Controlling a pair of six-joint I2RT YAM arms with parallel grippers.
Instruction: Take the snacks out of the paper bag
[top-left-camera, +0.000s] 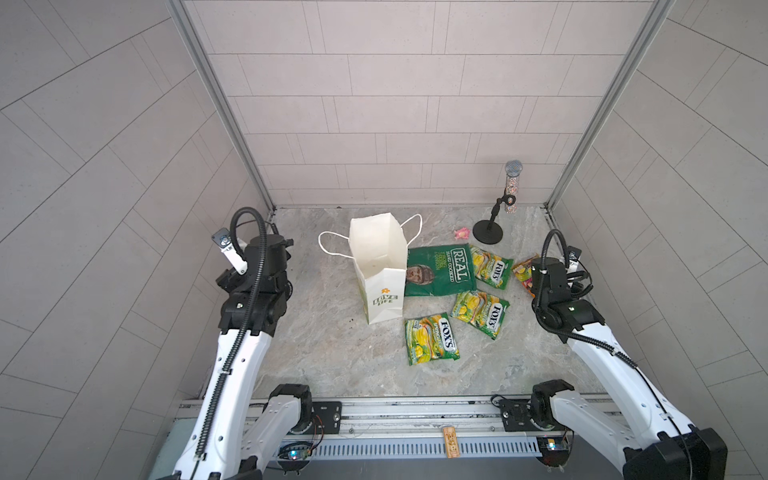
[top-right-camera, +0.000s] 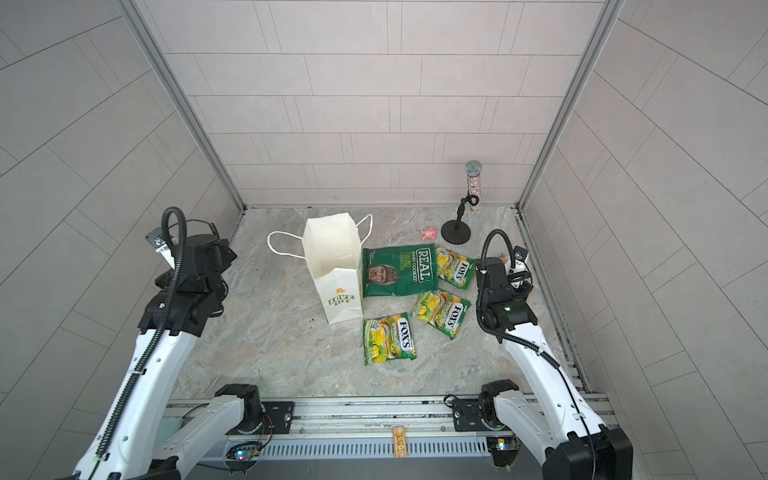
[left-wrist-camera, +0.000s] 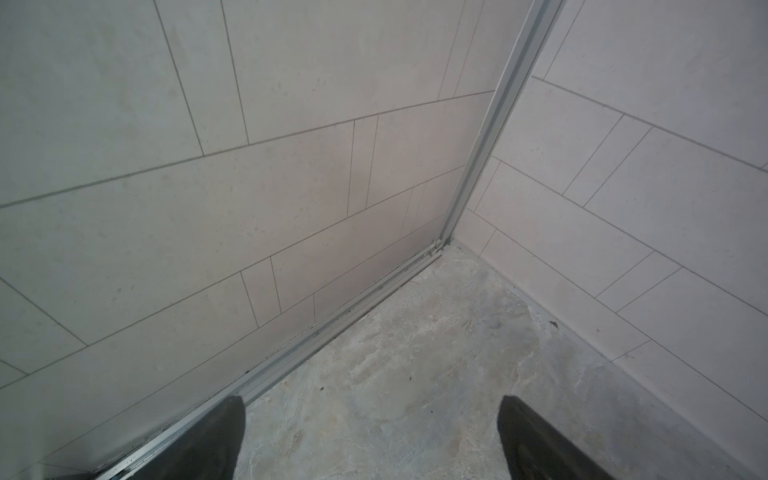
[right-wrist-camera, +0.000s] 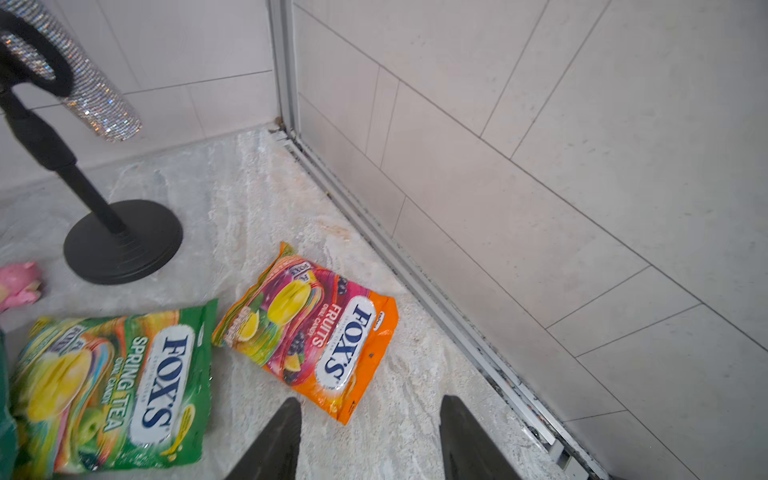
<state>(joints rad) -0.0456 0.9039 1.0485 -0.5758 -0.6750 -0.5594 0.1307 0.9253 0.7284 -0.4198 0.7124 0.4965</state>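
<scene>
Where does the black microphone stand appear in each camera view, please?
In a top view: the black microphone stand is at the back right of the table.
In a top view: the same back-right spot.
Left wrist: not in it.
Right wrist: its round base stands beyond the orange packet.
Shared landmark: the pink toy beside the base.
</scene>
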